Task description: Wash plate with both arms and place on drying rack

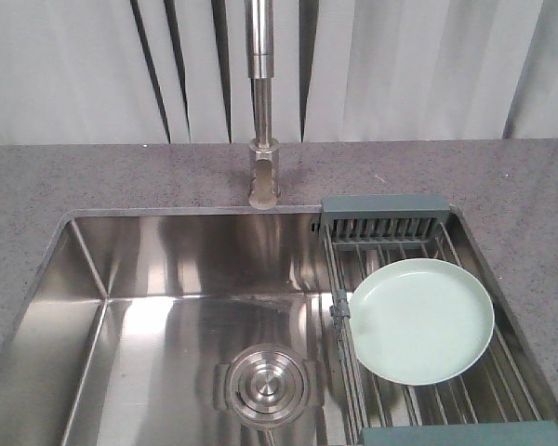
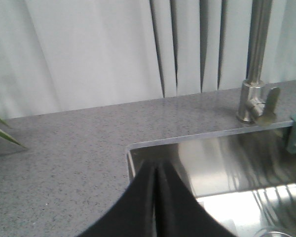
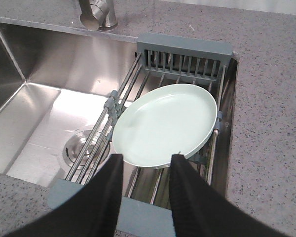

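You see the plate (image 3: 164, 124) flat on the rack (image 3: 182, 55); right gripper (image 3: 146, 170) spread, left gripper (image 2: 157, 183) pressed together.

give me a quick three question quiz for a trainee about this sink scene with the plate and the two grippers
1. True or false: the plate lies flat on the drying rack.
2. Multiple choice: the right gripper is A) shut on the plate, B) open, near the plate's edge, C) inside the sink.
3. Fill in: the fingers of the left gripper are pressed ____.

Key: 1 true; 2 B; 3 together.
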Motion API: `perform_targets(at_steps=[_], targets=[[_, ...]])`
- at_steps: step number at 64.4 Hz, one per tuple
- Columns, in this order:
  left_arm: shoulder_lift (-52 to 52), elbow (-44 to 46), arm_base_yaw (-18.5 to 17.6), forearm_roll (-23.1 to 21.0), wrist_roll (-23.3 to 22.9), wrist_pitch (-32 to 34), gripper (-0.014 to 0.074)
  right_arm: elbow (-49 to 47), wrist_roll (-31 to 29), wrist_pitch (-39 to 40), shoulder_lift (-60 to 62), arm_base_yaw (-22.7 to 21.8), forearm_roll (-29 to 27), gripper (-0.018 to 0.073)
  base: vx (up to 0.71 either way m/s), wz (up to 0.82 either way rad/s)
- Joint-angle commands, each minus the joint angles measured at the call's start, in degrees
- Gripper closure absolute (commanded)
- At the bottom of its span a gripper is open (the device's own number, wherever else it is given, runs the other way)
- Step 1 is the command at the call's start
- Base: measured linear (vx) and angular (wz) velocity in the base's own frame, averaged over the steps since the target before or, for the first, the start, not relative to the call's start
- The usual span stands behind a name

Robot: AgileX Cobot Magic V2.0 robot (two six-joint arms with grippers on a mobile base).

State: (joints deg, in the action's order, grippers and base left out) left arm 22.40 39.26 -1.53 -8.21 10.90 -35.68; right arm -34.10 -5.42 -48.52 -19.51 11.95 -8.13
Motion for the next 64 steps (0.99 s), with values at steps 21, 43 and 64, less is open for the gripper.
perform_targets(at_steps=[21, 43, 64], targets=[[-15.98, -16.62, 4.72, -0.24, -0.50, 14.18, 0.0603, -1.33, -0.43, 3.68, -0.63, -0.08, -0.11, 0.0330, 0.00, 0.00], [-20.88, -26.48, 4.55, 4.57, -10.90, 21.35, 0.0603, -1.33, -0.43, 3.63, -0.63, -0.08, -0.11, 0.0330, 0.00, 0.00], [-24.03, -39.45, 4.68, 9.51, -18.53, 36.83, 0.0603, -1.33, -0.43, 3.63, -0.63, -0.08, -0.16, 0.0330, 0.00, 0.00]])
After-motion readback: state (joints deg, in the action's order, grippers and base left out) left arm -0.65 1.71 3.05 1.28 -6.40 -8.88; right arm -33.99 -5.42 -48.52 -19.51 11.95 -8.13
